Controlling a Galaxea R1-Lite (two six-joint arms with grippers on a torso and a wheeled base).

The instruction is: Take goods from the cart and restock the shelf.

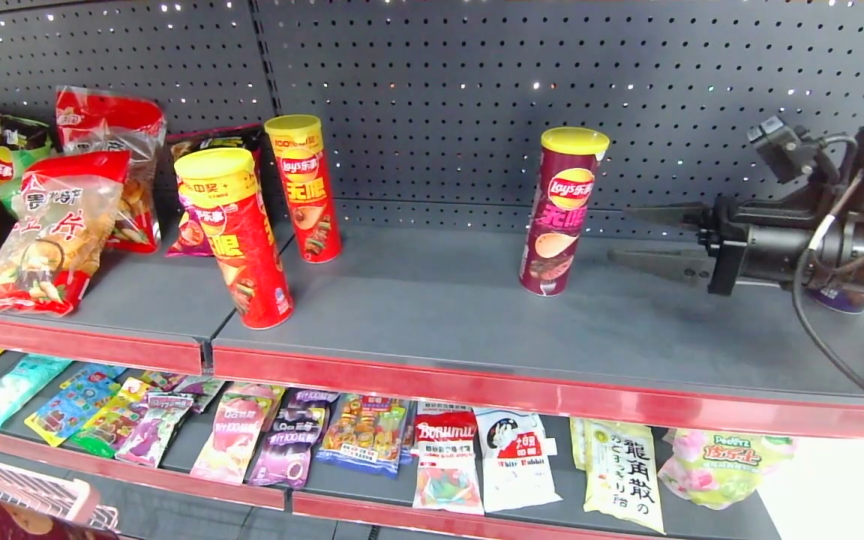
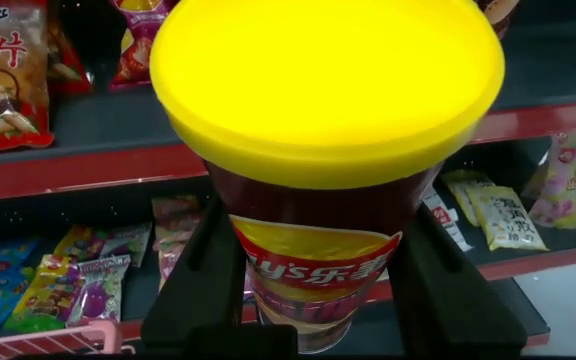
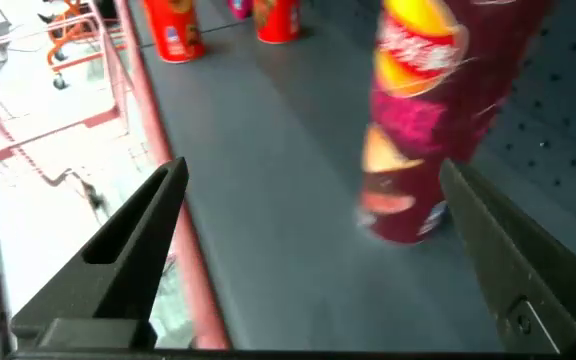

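Your right gripper (image 1: 621, 234), at the frame's right, has its fingers spread and empty, just beside the purple can (image 1: 563, 214) standing on the shelf (image 1: 417, 315). It is still moving in on that can, so go on toward it and close the fingers around it. Your left gripper (image 2: 318, 300) pinches a second can (image 2: 328, 90). Open deck lies between the purple can and the red cans (image 1: 241, 240) left of centre.
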